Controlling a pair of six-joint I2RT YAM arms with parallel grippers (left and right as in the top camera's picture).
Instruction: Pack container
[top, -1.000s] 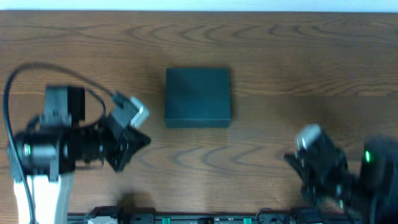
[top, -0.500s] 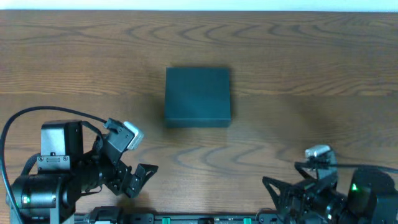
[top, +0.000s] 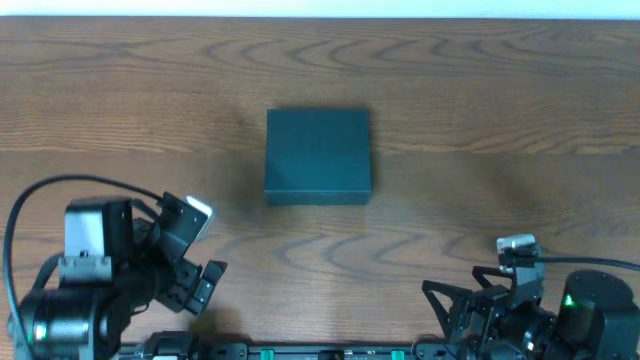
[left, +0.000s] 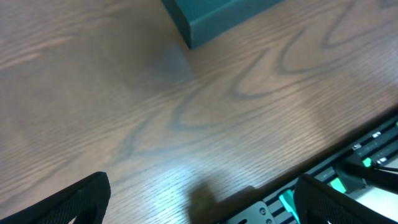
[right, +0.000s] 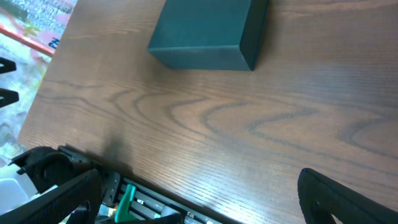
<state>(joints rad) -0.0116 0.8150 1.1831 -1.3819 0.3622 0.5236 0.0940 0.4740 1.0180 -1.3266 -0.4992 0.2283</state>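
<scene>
The container (top: 318, 157) is a dark teal box lying with its lid down in the middle of the wooden table. Nothing rests on it. One corner of the container (left: 214, 17) shows at the top of the left wrist view, and the near part of the container (right: 206, 32) lies ahead in the right wrist view. My left gripper (top: 205, 283) hangs open over the front left of the table, well short of the box. Near the front right edge my right gripper (top: 453, 310) is open too. Both pairs of jaws stand wide apart with only bare wood between them.
A black rail with green clips (right: 127, 200) runs along the table's front edge, just under both grippers. The table's left edge (right: 53, 68) shows in the right wrist view, with red and patterned clutter beyond it.
Both arms have drawn back toward the front edge of the table, and both grippers are wide open. The box has not moved.
</scene>
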